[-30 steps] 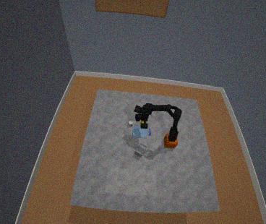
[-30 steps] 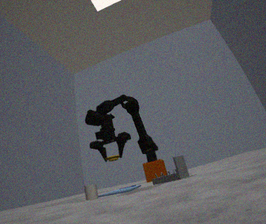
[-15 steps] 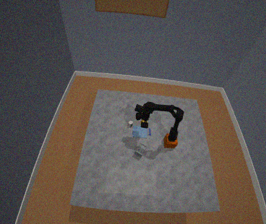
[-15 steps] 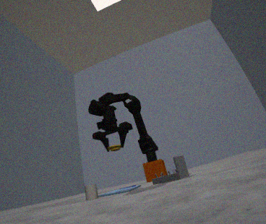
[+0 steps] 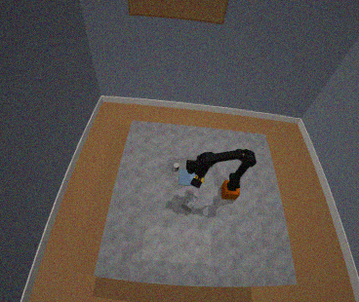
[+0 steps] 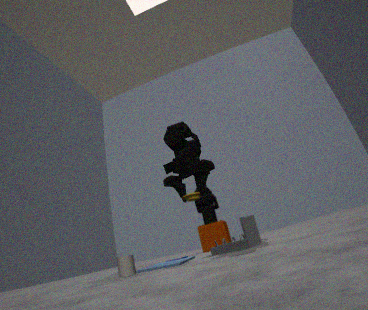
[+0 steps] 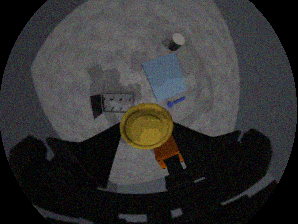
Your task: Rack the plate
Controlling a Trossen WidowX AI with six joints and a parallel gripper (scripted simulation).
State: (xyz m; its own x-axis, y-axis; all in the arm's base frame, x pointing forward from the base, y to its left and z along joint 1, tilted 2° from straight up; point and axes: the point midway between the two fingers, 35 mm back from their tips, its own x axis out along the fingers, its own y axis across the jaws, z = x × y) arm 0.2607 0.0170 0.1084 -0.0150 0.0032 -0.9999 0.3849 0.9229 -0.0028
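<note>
The yellow plate (image 5: 199,179) (image 6: 191,197) (image 7: 146,125) is held in the air, its round face toward the wrist camera; in the exterior view it looks nearly level. My gripper (image 7: 147,125) is shut on the plate, with a dark finger at each side of its rim. The grey dish rack (image 6: 228,247) (image 7: 118,94) stands on the grey surface below, left of the plate in the wrist view, with short pegs and a tall end panel. The plate is high above the rack and not over it in the wrist view. In the top view the rack is too dim to make out well.
A light blue square mat (image 5: 185,177) (image 6: 165,264) (image 7: 165,77) lies on the surface. A whitish cylinder (image 5: 176,167) (image 6: 126,266) (image 7: 177,41) stands beyond it. A small blue utensil (image 7: 176,102) lies beside the mat. The orange arm base (image 5: 230,191) (image 6: 214,235) stands near the rack.
</note>
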